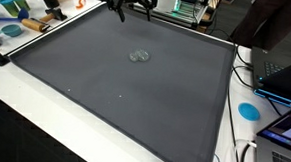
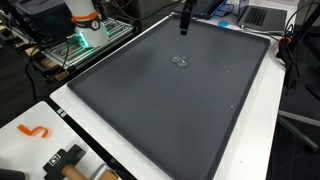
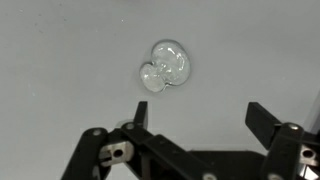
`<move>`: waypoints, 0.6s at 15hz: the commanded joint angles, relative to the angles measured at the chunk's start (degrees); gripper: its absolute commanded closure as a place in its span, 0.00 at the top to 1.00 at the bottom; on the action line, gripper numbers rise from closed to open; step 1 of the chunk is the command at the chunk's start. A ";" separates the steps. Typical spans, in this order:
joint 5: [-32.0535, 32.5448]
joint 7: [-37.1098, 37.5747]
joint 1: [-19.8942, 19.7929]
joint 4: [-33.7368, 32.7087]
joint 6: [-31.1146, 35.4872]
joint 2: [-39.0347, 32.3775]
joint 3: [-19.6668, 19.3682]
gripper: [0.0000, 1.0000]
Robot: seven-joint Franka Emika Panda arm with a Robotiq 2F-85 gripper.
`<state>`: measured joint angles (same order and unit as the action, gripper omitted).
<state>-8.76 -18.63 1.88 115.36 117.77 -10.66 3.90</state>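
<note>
Clear lobed object (image 3: 166, 66) lies alone near the middle of the gray mat (image 1: 114, 99), touching nothing, likely so it is reachable from any side. The gripper (image 1: 130, 2) hangs well apart above the mat's far edge, its 2 fingers (image 3: 262, 115) spread and empty. The wrist view shows the lobes best; both exterior views show them small and faint.

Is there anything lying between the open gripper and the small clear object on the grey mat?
No. In the wrist view only bare mat separates the gripper from the clear object. Both exterior views show nothing else on that stretch.
</note>
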 commanded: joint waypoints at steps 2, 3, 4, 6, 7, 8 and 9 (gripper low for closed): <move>5.54 -9.31 0.59 2.15 1.33 -2.37 1.61 1.00; 7.11 -11.07 0.69 2.27 1.45 -2.91 1.91 1.00; 8.77 -12.79 0.78 2.43 1.74 -3.50 2.20 1.00; 11.84 -15.85 0.88 2.92 2.97 -4.35 2.76 1.00; 12.49 -15.64 1.02 3.44 4.33 -4.74 2.90 1.00; 12.95 -15.60 1.12 3.93 5.71 -5.15 3.02 1.00; 13.11 -15.82 1.12 4.41 7.08 -5.47 3.19 1.00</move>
<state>2.34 -33.06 2.96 117.71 120.85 -15.52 6.52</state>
